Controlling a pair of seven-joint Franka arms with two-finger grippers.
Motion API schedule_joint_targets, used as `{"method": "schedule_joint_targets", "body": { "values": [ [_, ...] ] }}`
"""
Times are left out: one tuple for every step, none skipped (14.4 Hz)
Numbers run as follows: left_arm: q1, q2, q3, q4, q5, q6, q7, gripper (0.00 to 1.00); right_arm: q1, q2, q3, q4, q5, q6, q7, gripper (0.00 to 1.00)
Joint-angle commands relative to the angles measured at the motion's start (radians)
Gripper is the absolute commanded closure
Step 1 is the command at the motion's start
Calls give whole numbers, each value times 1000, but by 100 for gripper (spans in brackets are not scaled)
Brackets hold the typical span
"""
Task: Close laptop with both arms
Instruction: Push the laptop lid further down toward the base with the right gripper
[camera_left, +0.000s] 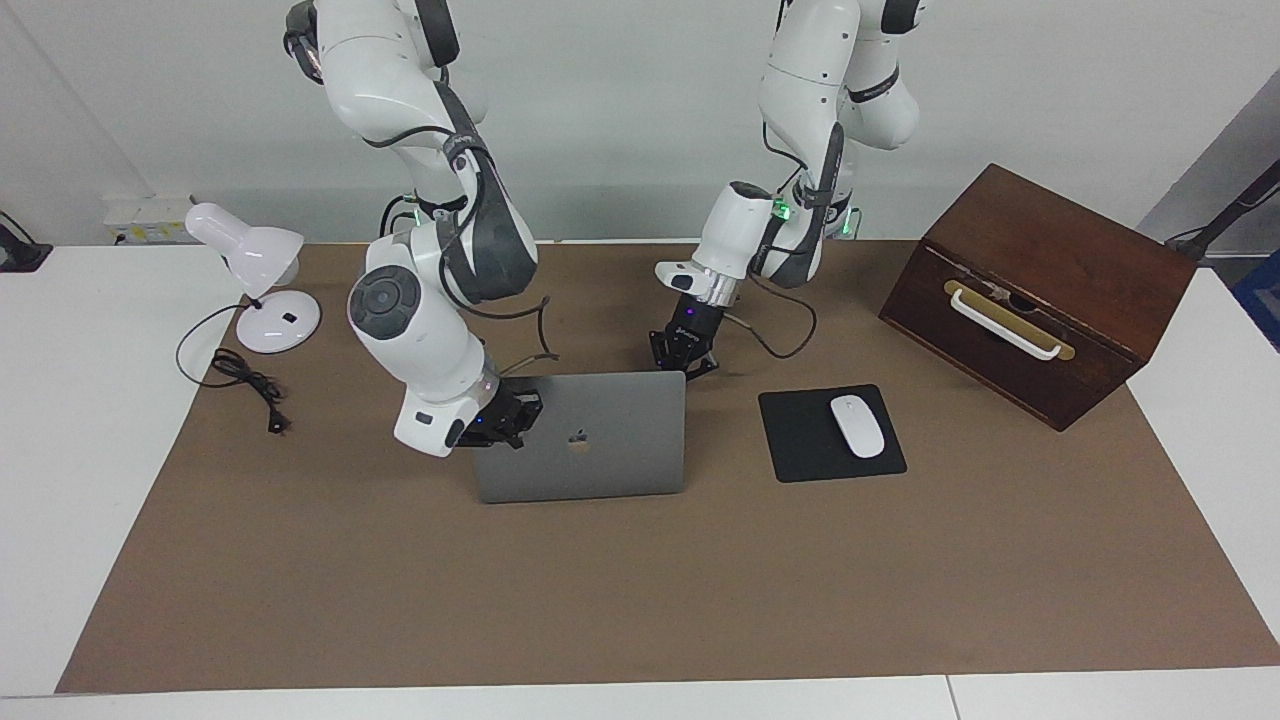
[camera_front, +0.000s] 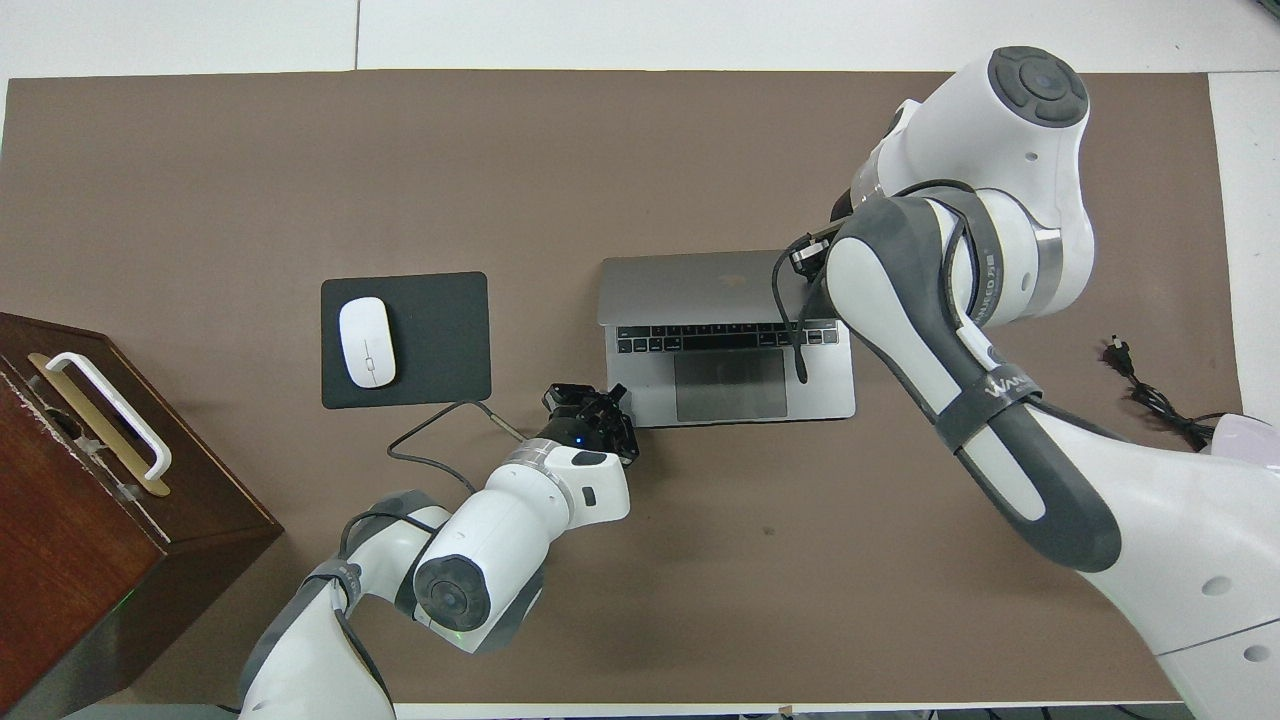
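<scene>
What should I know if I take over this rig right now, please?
Left gripper: shut, at the corner of the base nearer the robots, toward the left arm's end.
Right gripper: shut, against the lid's outer face at the edge toward the right arm's end.
Slim silver-grey metal laptop: mid-table beside the black mouse pad; lid tilted well over the keyboard.
Done: lid partly lowered.
Left: lower the lid flat onto the base, then withdraw both arms.
</scene>
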Motion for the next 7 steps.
{"method": "schedule_joint_targets", "body": {
  "values": [
    [-39,27,12,-25,-11,12,10,100,4,-60,8,-114,22,52,25,100],
    [-39,27,12,-25,-11,12,10,100,6,-65,8,-132,21,68,25,100],
    [-39,27,12,-25,-11,12,11,100,6,-69,8,-146,21,79,25,100],
    [-39,27,12,-25,-11,12,13,100,6,-74,8,-149,21,80,25,100],
    [-39,27,12,-25,-11,12,14,100,6,-74,8,-151,21,80,25,100],
    [-43,27,12,-25,-11,13,14,100,6,-74,8,-158,21,82,25,100],
    [-43,27,12,-25,-11,13,14,100,6,-75,8,-163,21,88,25,100]
  ]
}}
